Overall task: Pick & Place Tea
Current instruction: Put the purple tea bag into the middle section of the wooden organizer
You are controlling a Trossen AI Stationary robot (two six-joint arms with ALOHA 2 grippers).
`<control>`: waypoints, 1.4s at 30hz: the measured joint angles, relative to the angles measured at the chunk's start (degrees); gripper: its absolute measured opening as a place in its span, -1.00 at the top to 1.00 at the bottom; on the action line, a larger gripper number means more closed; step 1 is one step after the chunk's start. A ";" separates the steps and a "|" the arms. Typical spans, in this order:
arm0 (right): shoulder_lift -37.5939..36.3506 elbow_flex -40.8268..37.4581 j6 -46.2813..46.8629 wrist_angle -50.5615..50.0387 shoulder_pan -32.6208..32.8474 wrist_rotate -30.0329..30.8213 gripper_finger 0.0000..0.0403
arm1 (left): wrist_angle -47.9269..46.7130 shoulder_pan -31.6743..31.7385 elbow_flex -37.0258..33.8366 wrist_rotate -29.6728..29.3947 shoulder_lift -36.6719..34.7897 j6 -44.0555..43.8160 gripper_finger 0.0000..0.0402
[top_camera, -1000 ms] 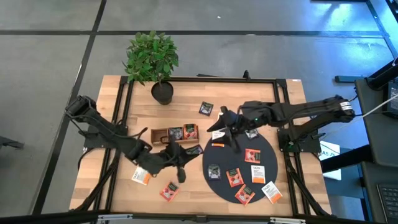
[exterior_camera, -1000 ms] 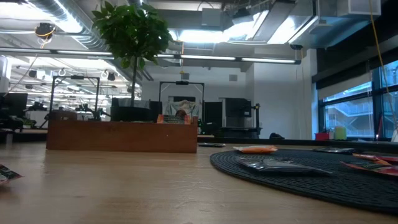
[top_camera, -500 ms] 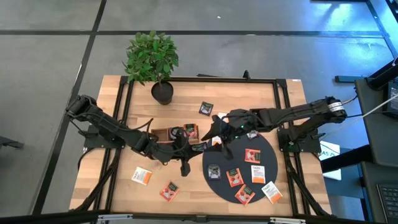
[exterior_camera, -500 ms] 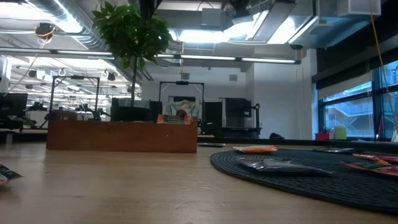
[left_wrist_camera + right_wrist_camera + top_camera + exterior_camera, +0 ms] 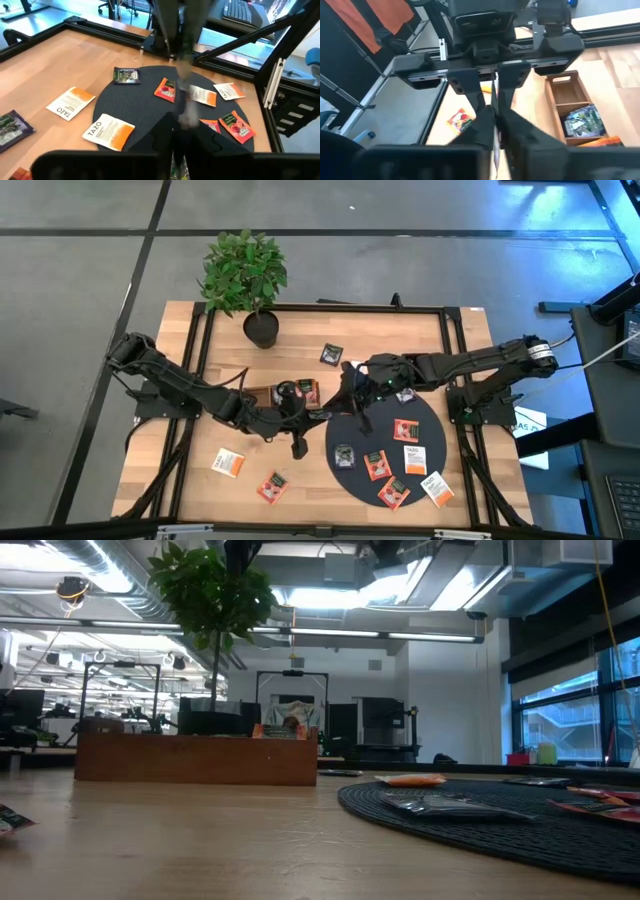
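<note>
The right gripper (image 5: 343,400) has its jaws clenched on a thin tea sachet (image 5: 495,87) seen edge-on. The left gripper (image 5: 318,413) meets it nose to nose on the same sachet; whether the left jaws are clenched or released I cannot tell. Both hang over the middle of the table (image 5: 400,330), between the wooden tray (image 5: 258,395) and the rim of the black mat (image 5: 428,412). More sachets (image 5: 414,459) lie on the mat, a few sit in the tray, and two (image 5: 228,463) lie near the table's front left corner. A potted plant (image 5: 245,275) stands at the far left corner.
</note>
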 joint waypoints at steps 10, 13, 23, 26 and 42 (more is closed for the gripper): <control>0.00 0.00 -0.22 -0.73 0.04 4.66 0.97 | -4.09 -1.12 0.00 -0.16 -1.50 -1.44 0.82; 0.00 0.00 -0.59 -0.33 0.04 6.81 0.97 | -9.10 -3.53 0.00 -1.57 -4.32 -2.87 0.80; 6.72 0.07 -4.57 11.33 -3.47 9.41 0.98 | -25.19 -14.92 0.00 -21.75 -14.86 -12.19 0.81; 12.88 0.04 -4.80 19.43 -5.13 5.77 0.98 | -26.05 -17.01 0.00 -25.57 -15.91 -12.66 0.81; 34.49 -0.02 -8.58 36.27 -10.02 3.97 0.98 | -26.75 -18.25 0.00 -23.83 -15.96 -12.59 0.81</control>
